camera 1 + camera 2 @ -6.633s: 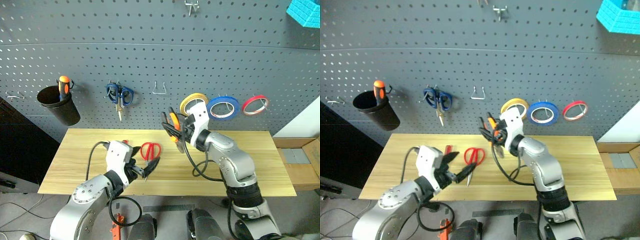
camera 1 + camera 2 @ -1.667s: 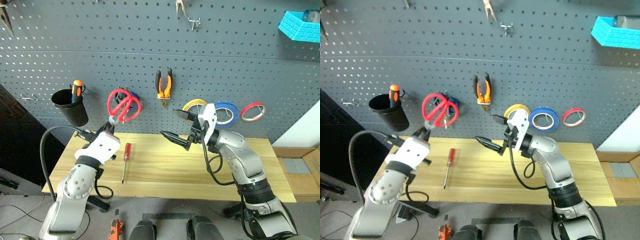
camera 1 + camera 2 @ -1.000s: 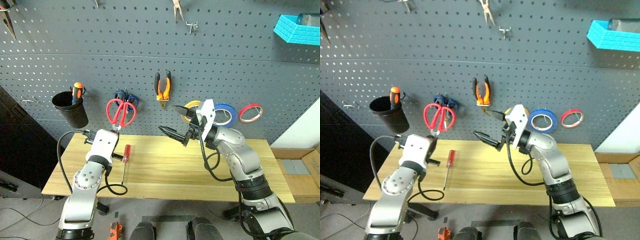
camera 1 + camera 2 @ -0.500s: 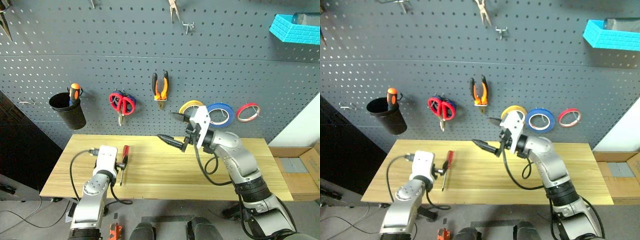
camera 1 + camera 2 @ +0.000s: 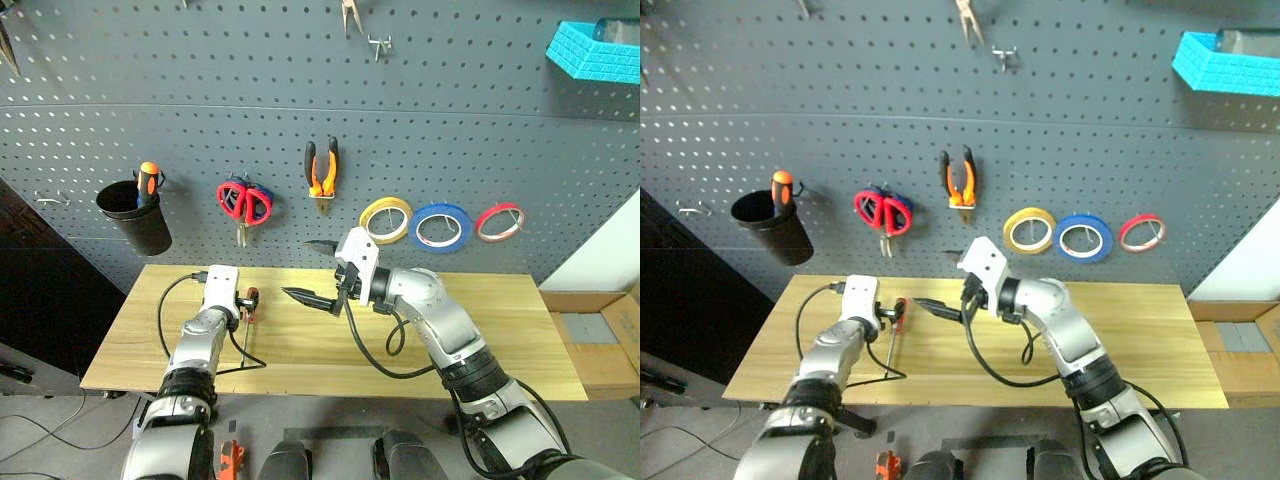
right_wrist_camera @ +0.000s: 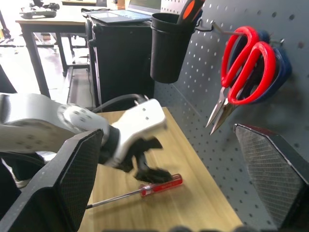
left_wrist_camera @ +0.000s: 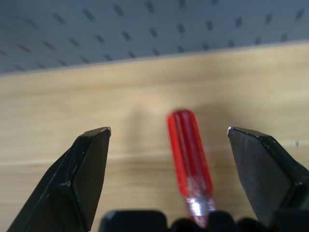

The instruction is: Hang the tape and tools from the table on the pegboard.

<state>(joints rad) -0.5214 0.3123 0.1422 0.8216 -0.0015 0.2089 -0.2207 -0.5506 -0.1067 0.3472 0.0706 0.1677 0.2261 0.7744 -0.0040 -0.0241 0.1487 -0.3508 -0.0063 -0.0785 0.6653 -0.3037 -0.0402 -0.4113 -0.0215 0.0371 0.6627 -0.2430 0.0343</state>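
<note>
The slim screwdriver (image 7: 189,157) with the red handle lies on the table (image 5: 520,340), at its left. My left gripper (image 7: 169,129) is open, low over the wood, one finger on each side of that handle and touching neither side. On the pegboard (image 5: 500,120) hang the red-handled scissors (image 5: 246,202) over a blue-handled pair, the orange-and-black pliers (image 5: 320,172) and the blue tape (image 5: 440,228). My right gripper (image 5: 297,270) is open and empty above the table's middle, pointing left toward the left gripper.
A black cup (image 5: 133,215) holding an orange-handled screwdriver hangs at the board's left. Yellow tape (image 5: 385,218) and red tape (image 5: 498,222) flank the blue ring. A blue bin (image 5: 592,48) sits high on the right. Arm cables trail over the wood.
My left gripper let go of the red scissors, which now hang on the board, sank to the table and opened around the screwdriver handle. My right gripper moved left.
</note>
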